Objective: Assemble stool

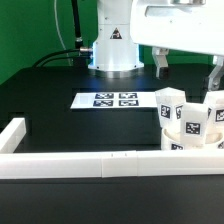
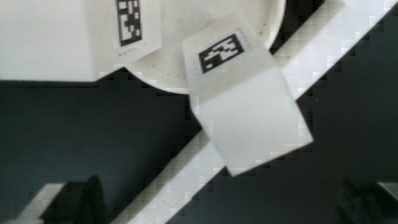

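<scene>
The rail (image 1: 70, 163) edged the tabletop (image 1: 60, 115) nearest. Behind it, at the exterior view's right, the seat (image 1: 195, 135) stood braced against it, legs (image 1: 170, 105) upright in their sockets. Above, the tool (image 1: 190, 62) hung apart, holding nothing. Farther back lay the marker board (image 1: 108, 100).

A robotics laboratory test bench: a white robot arm's base (image 1: 113, 45) is bolted at the back edge of a black worktop (image 1: 60, 105), green screens behind, a marker board (image 1: 113, 99) fixed mid-table and a white rail (image 1: 70, 162) along the front edge.
</scene>
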